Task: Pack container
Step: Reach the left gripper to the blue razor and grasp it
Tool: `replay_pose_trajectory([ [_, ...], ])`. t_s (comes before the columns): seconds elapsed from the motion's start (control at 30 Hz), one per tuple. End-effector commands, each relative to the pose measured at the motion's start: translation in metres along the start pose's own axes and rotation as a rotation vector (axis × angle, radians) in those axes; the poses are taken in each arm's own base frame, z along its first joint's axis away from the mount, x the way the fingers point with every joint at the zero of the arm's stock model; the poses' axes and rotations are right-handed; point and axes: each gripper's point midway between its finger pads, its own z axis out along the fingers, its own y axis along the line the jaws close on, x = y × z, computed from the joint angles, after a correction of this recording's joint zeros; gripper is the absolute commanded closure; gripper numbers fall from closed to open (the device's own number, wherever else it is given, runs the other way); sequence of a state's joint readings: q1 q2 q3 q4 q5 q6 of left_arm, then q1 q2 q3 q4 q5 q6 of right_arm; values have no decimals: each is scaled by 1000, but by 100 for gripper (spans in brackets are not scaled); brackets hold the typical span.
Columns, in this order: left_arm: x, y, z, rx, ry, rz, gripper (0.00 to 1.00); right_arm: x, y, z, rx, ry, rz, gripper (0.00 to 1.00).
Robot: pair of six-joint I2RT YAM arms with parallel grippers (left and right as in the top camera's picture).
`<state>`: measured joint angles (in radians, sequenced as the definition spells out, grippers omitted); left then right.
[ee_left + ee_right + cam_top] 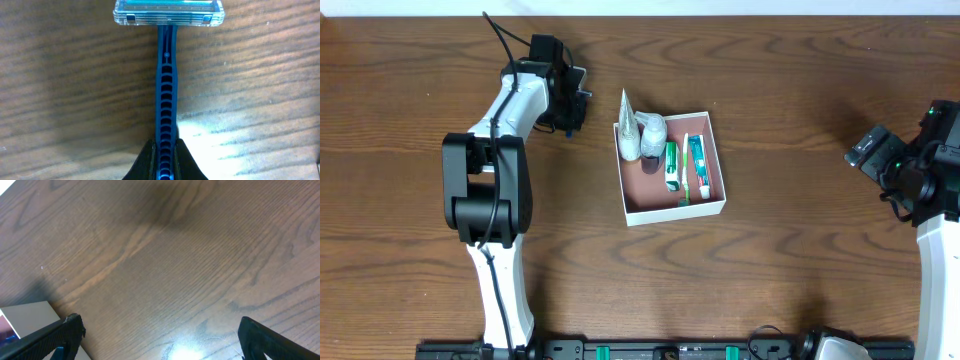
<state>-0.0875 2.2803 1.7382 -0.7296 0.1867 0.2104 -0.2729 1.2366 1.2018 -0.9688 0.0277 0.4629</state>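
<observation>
Dark wood table (770, 80). Left gripper (162, 160) clamped on blue razor (166, 75) handle: pick-up step. Container (675, 211) part-filled, well apart, between both hands. Right gripper (160, 330) spread, empty. Next, probably: lift, carry over, release inside

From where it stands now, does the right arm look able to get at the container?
Probably yes: only bare table lies between the right pincer, open and empty, and the container, whose near wall faces it.

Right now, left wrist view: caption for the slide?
Left hand shut on the handle of a blue razor, its clear head pointing away, wooden table behind.
</observation>
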Motion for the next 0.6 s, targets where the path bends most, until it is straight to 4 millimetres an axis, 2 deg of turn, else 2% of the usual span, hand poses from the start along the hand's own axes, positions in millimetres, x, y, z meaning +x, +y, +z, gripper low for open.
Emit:
replay_pose_trajectory([
  [0.0, 30, -1, 22, 19, 114, -51, 95, -6, -2, -5, 7, -22, -3, 1],
  [0.1, 29, -2, 11, 19, 114, -51, 94, -6, -2, -5, 7, -22, -3, 1],
  [0.2, 21, -4, -11, 15, 86, -54, 94, -6, -2, -5, 7, -22, -3, 1],
  [0.27, 12, -6, -33, 9, 45, -63, 94, -6, -2, -5, 7, -22, -3, 1],
  [0.37, -3, -9, -72, 0, -47, -111, 94, -6, -2, -5, 7, -22, -3, 1],
  [0.57, -22, -23, -171, 13, -260, -248, 94, -6, -2, -5, 7, -22, -3, 1],
])
